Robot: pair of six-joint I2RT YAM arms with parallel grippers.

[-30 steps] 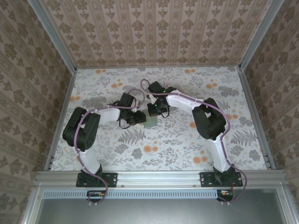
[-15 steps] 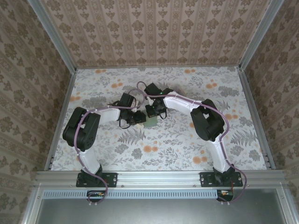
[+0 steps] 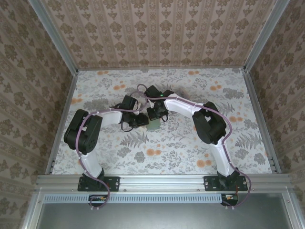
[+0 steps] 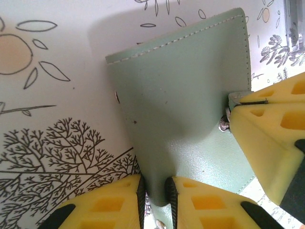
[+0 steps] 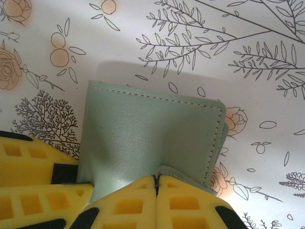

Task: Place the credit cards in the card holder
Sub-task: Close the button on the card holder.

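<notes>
Card holder point(image 4: 181, 95) pinched by left end effector point(image 4: 156, 193) and, seemingly, clenched right end effector point(image 5: 155, 183).

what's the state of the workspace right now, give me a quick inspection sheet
surface: floral-print table cover, lying flat
job's things: pale green card holder with stitched edges, outer side to the cameras, held at mid-table between both grippers
clutter: nothing seen
grippers: left gripper pinched on the card holder's near edge; right gripper shut on a thin flap at its other edge
cables: purple cables run along both arms and loop near the wrists, off the card holder
surroundings: patterned wallpaper walls on three sides, metal frame along the near edge
</notes>
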